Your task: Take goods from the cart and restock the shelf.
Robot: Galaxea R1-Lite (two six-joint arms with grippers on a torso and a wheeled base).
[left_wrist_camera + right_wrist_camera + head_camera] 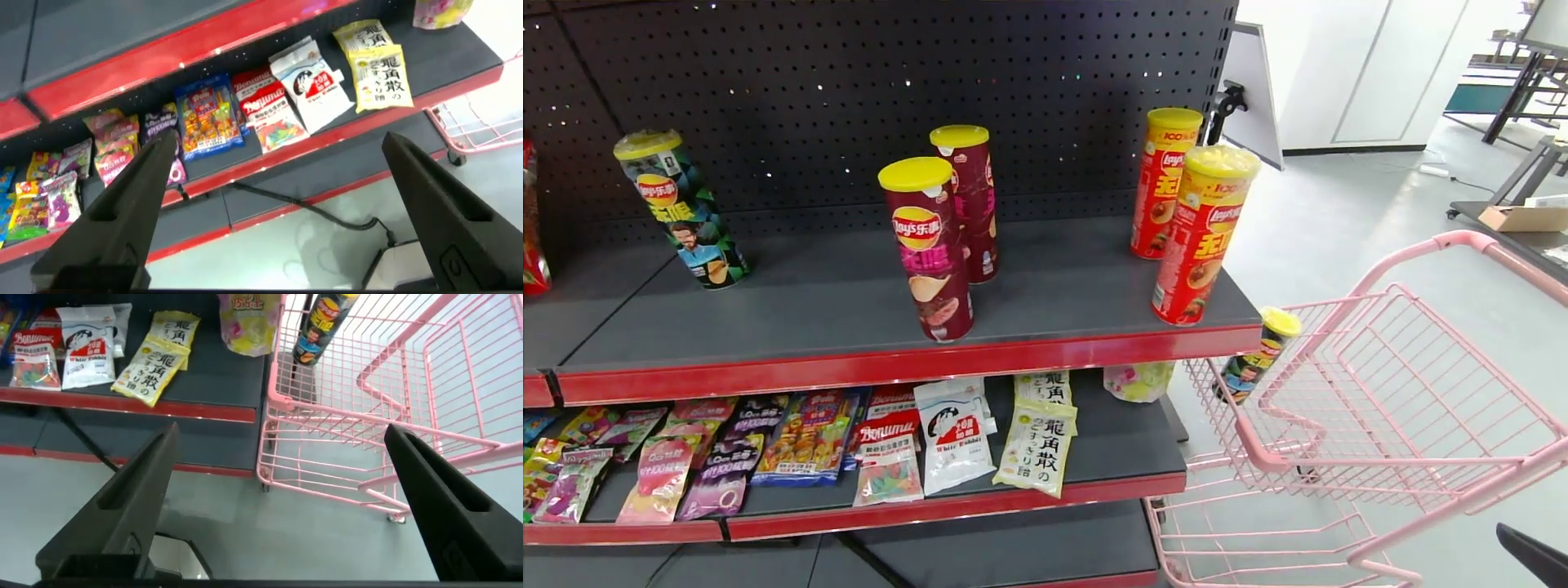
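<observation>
Gaping, left tool (pixel 278 139) facing snack packets (pixel 204 114), right tool (pixel 282 429) facing cart (pixel 368 392) — canister (pixel 323 322) inside — head view's shelved cans (pixel 931 245)

Left gripper (pixel 274 153) and right gripper (pixel 282 434), both empty, jaws wide apart, angled downward.

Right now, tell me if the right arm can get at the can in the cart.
Probably yes: the right gripper is open, the cart is open-topped, and nothing crowds the can.
</observation>
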